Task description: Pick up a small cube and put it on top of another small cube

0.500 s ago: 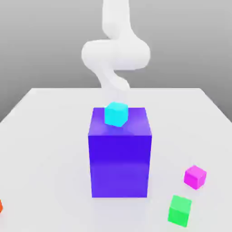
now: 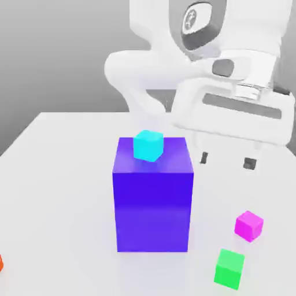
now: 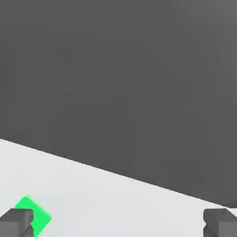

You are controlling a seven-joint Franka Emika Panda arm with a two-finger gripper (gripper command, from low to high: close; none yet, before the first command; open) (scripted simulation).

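the gripper (image 2: 226,160) is being held wide open and empty above the desk (image 2: 58,173). the pink cube (image 2: 249,225) is lying just beside the green cube (image 2: 229,269); a careless descent risks the green cube being knocked.

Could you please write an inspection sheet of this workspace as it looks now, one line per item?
Surface: white table, flat, pale.
Job's things: pink cube on the table at the exterior view's right, apart from the green cube nearer the camera; neither is stacked.
Clutter: big blue block mid-table with a cyan cube on top; an orange-red thing at the exterior view's left edge, cut off.
Claw: claw open, empty, hanging above the table, higher than the pink cube; fingers wide apart.
Cables: nothing seen.
Surroundings: plain grey backdrop; white arm behind the block.
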